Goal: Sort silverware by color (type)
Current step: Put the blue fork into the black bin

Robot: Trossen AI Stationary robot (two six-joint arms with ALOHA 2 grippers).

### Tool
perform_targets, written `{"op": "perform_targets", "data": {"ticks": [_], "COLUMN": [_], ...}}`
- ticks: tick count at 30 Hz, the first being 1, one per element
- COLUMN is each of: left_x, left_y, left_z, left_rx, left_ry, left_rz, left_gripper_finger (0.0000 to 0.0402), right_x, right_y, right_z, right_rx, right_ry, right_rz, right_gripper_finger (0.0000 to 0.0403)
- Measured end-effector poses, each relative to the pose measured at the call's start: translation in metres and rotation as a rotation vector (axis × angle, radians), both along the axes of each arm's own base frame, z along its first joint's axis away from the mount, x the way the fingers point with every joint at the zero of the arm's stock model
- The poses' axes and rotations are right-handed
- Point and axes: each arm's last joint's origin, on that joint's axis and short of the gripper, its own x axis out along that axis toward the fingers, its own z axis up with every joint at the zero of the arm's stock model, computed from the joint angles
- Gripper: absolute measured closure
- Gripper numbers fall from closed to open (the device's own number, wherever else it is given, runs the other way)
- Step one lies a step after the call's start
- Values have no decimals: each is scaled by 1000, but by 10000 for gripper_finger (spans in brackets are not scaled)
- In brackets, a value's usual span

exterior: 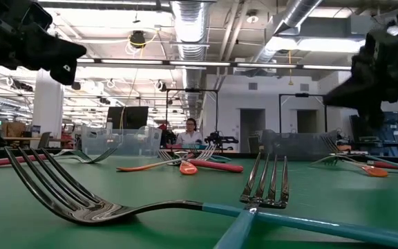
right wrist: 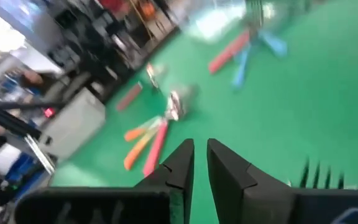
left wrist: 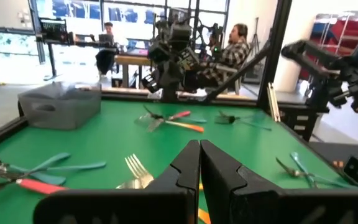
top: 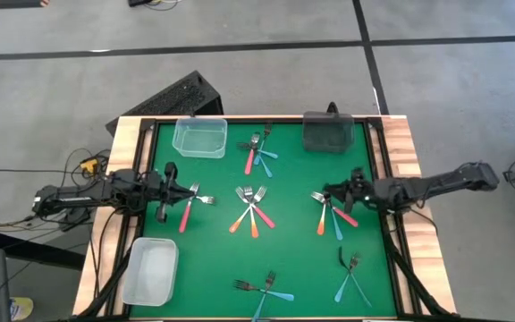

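The silverware lies in small groups on the green table [top: 293, 259]. A red-handled fork [top: 186, 213] lies at the left and a red and orange group [top: 253, 213] in the middle. Red, orange and blue forks [top: 333, 217] lie at the right, more [top: 259, 154] at the far side, and blue ones [top: 265, 289] near the front. My left gripper [top: 190, 190] [left wrist: 199, 167] is shut and level above the red-handled fork's tines [left wrist: 135, 169]. My right gripper [top: 325, 193] [right wrist: 201, 163] hovers over the right group with a narrow gap and nothing between its fingers.
A clear bin [top: 199, 137] stands at the far left of the table, a dark bin [top: 329, 132] at the far right, and another clear bin [top: 150, 271] at the near left. A wooden frame [top: 401, 152] edges the table. People sit in the room beyond [left wrist: 232, 53].
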Motion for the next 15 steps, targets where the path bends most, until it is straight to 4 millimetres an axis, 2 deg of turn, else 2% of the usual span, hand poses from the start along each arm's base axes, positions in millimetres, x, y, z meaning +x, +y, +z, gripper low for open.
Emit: {"op": "perform_targets", "data": {"ticks": [3, 11, 15], "left_x": [2, 12, 21], "left_y": [1, 6, 7], "left_z": [0, -5, -4], "left_rx": [25, -77, -114], "left_ry": [9, 74, 64], "left_rz": [42, 183, 195], "left_gripper_finger": [401, 401, 401], "right_x": [3, 8, 17], "right_y": [4, 5, 9], "right_z": [-3, 17, 22], "right_rx": [61, 48, 12], "right_ry": [102, 531, 616], "right_rz": [-32, -138, -99], "right_gripper_finger": [319, 316, 315]}}
